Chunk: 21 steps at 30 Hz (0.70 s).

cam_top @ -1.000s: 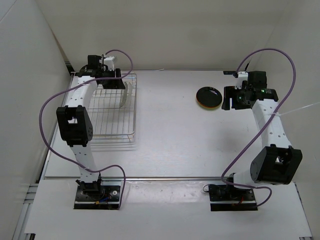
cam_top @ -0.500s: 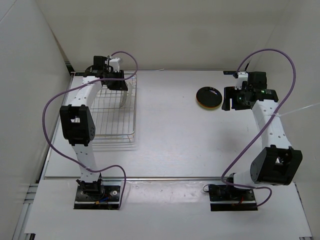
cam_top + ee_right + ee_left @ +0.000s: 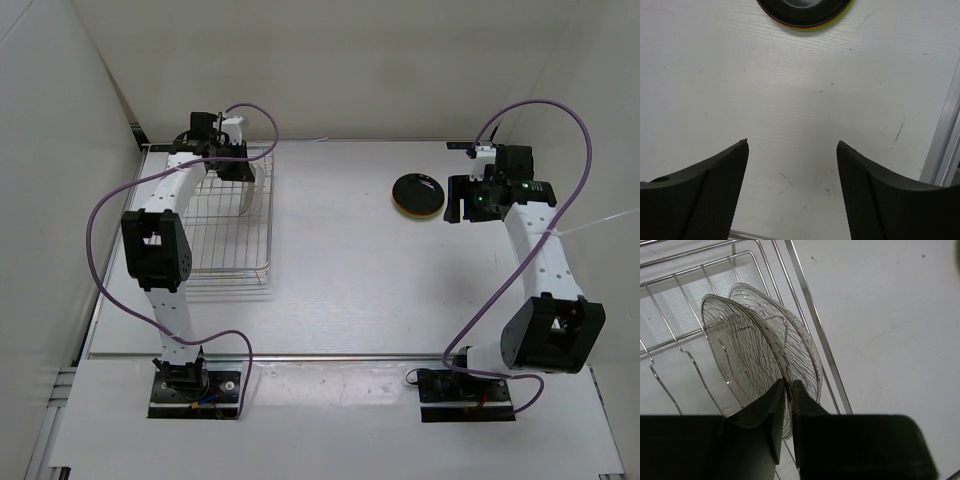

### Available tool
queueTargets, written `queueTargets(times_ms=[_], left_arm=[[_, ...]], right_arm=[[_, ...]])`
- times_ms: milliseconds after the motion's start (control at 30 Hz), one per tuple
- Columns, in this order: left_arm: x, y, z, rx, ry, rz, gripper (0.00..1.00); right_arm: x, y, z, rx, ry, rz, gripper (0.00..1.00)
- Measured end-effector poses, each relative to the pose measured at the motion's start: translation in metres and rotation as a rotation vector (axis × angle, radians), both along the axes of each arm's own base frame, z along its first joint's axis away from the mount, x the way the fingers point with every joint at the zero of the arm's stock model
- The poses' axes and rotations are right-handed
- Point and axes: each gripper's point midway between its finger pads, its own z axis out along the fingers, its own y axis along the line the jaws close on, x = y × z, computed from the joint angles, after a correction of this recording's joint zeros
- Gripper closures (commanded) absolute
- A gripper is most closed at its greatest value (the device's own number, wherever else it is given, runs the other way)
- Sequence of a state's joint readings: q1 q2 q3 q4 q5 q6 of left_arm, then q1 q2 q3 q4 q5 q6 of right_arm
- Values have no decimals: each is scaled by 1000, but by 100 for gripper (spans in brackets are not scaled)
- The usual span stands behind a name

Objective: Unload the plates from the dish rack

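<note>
I am watching the left pincer (image 3: 788, 386) clamping its tips together on the rim of the clear plate (image 3: 737, 352). That plate is standing on edge inside the dish rack (image 3: 812, 322), at the upper left of the overhead frame, next to the rack's right-hand wire side. The right pincer (image 3: 792, 145) is hanging with its jaws apart, gripping nothing, over the bare surface (image 3: 790, 85). Just beyond it the black plate (image 3: 802, 7) is lying flat, with orange and green rims (image 3: 805, 28) peeking out beneath.

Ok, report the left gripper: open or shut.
Shut: fingers of the left gripper pinch the rim of a clear plate standing upright in the dish rack.
</note>
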<state>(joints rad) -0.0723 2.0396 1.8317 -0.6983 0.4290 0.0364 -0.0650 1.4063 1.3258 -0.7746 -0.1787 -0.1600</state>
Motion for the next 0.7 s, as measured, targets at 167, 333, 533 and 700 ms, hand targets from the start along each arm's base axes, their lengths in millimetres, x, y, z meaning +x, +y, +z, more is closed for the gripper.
queueTargets(times_ms=[167, 333, 533, 700], left_arm=[[-1, -1, 0, -7, 5, 3, 88], [-2, -2, -1, -9, 13, 3, 88], [-4, -2, 2, -16, 20, 13, 88], [-13, 0, 24, -30, 7, 20, 88]], right_arm=[[0, -1, 2, -5, -5, -3, 25], [-1, -2, 4, -10, -15, -6, 25], [0, -2, 7, -12, -26, -7, 25], [0, -2, 9, -12, -36, -7, 25]])
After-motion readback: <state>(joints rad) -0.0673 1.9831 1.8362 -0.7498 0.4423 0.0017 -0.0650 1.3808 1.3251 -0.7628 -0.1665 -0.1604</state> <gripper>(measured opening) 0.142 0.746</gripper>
